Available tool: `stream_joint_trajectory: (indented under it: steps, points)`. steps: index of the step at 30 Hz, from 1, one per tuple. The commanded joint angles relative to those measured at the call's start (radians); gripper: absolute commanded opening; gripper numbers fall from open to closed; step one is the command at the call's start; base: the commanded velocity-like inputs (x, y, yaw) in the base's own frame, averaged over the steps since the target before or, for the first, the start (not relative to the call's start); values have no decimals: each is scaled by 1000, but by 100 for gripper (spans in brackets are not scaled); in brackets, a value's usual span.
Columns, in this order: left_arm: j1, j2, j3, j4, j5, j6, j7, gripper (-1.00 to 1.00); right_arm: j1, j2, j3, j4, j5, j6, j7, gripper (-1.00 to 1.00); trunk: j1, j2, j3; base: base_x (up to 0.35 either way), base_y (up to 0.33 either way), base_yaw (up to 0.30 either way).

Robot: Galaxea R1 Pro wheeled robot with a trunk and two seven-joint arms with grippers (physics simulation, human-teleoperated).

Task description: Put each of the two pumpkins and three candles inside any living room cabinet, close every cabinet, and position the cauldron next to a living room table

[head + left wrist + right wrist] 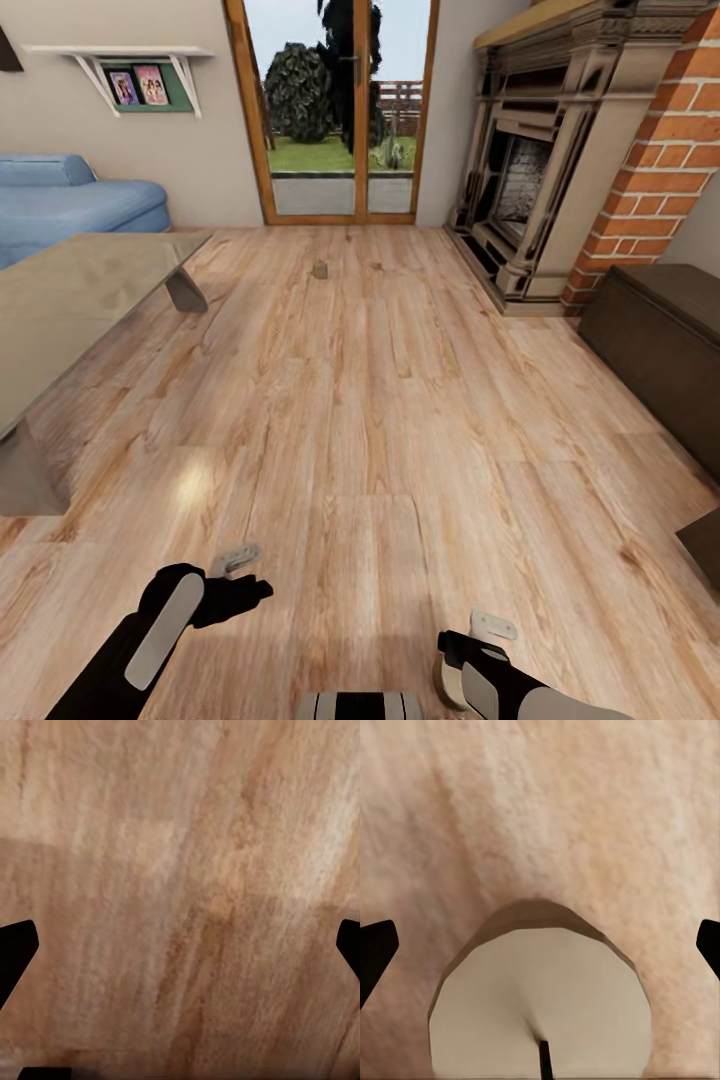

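The right gripper (478, 650) is open over an upright candle, the left gripper (236, 562) hangs released and empty, and the cabinet (655, 335) lies ahead to the right, beside the brick fireplace (560, 160), nearer the right arm.

floor: wood plank floor (380, 420) spanning the room | seating: blue sofa (70, 205) standing at far left | wall: white shelf (130, 70) holding framed pictures (140, 86) | exit: glazed patio door (340, 110) showing garden | right: ornate fireplace (530, 170) adjoining brick column (660, 170)
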Motion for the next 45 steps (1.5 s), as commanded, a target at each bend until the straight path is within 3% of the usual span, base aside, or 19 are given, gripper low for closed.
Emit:
stream_joint_trajectory:
  steps: [1,14,23,30,45]
  points:
    - [-1,0,-3,-1,10,1,10,100,0,0,9,0,-10,-3,-3,100,0,0,-1,0,0,0]
    - [-1,-3,-4,-1,10,1,11,100,0,1,9,0,-11,-3,-2,100,0,0,-1,0,0,0]
    - [-1,-4,-4,-1,10,1,11,100,0,1,7,5,-12,76,-2,100,0,0,-1,0,0,0]
    - [-1,-5,-4,-1,10,1,11,100,0,1,7,2,-12,84,-2,100,0,0,-1,0,0,0]
    - [-1,-5,-4,-1,10,0,11,100,0,1,7,2,-12,83,-2,100,7,-4,-59,0,0,0]
